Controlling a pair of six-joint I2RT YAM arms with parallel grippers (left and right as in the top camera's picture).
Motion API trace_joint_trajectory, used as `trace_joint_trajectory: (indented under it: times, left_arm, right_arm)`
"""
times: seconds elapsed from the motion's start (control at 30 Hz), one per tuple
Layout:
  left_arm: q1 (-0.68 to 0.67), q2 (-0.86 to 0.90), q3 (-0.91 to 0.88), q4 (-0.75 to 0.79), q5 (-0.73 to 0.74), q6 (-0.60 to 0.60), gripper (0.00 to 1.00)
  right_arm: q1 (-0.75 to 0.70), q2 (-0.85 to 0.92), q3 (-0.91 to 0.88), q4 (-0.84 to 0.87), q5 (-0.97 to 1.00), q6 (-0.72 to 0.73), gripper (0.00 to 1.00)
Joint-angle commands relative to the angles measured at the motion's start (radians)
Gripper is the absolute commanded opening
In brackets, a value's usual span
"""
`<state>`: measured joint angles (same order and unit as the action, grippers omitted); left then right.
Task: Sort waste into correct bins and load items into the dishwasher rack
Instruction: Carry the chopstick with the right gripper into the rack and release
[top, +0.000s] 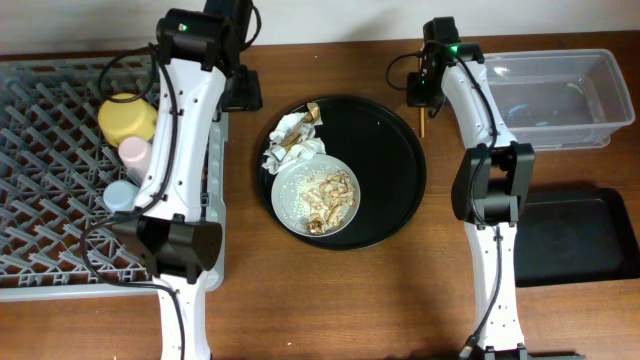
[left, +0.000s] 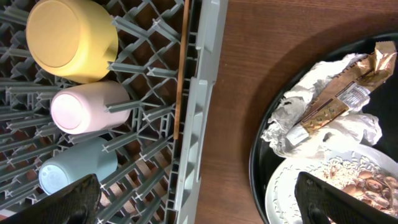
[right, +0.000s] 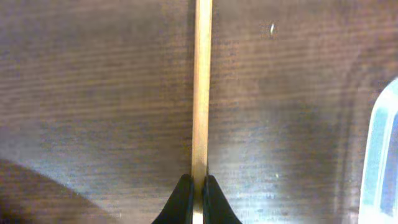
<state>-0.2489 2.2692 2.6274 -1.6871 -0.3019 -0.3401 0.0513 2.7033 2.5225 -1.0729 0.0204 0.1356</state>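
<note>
Right gripper (right: 199, 182) is clamped on a single wooden chopstick (right: 202, 93), pinching it near the middle while the rest runs out over the bare table (right: 93, 93); whether the stick rests on the wood or is just clear of it cannot be told. From overhead it sits just beside the round black tray (top: 390, 150), between that and the clear tub (top: 570, 133). Such a stick is probably light, stiff and smooth, so an end grip may let it swivel; this hold near the middle will likely carry it steadier to the dishwasher rack (top: 40, 150). Left gripper (left: 202, 205) hangs wide open, empty.
</note>
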Motion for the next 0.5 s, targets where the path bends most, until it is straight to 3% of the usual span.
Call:
trace_joint_trajectory:
  times: [0.0, 0.27, 0.47]
  left_arm:
    - [-0.003, 0.005, 0.000, -0.001, 0.000, 0.004, 0.99]
    - [-0.005, 0.005, 0.000, -0.001, 0.000, 0.004, 0.99]
    - [-0.005, 0.005, 0.000, -0.001, 0.000, 0.004, 0.99]
  right_arm:
    - [0.007, -0.048, 0.042, -0.052, -0.017, 0.031, 0.04]
    - [0.007, -0.300, 0.120, -0.236, -0.230, 0.043, 0.04]
    - [0.069, -0.354, 0.119, -0.340, -0.740, 0.042, 0.04]
